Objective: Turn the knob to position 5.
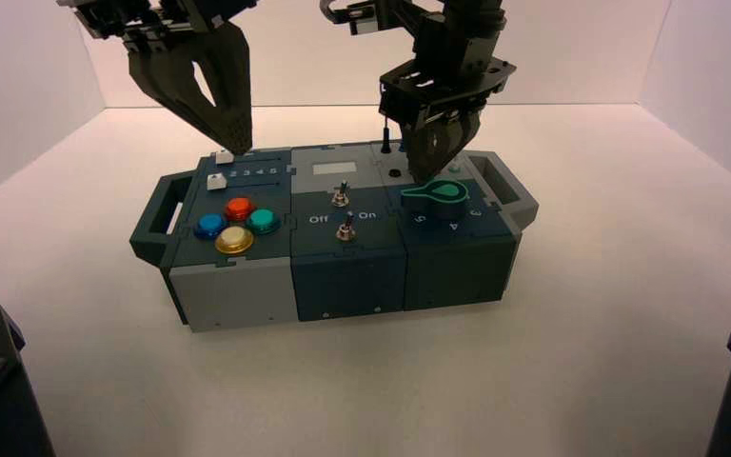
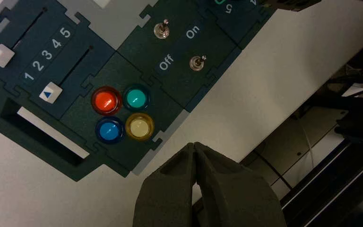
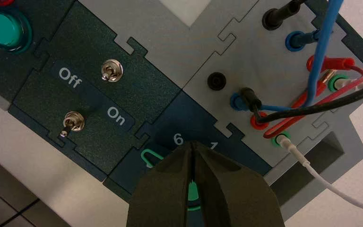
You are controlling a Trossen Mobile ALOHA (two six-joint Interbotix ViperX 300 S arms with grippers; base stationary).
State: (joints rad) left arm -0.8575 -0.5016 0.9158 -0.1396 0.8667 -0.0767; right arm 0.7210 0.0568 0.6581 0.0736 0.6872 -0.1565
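I hold my right gripper (image 1: 423, 179), closed and empty, over the green knob (image 1: 447, 189) on the box's (image 1: 347, 278) right part, presumably to push its pointer toward 5 (image 1: 421, 218), left gripper (image 1: 239, 150) parked far left.

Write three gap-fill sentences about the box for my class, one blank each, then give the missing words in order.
1. The word "Off" is paired with the word "____".
2. The yellow button sits beside a ____ button, a red button and a teal-green button.
3. The right hand is over the green-topped ____.

Missing words: On; blue; knob.
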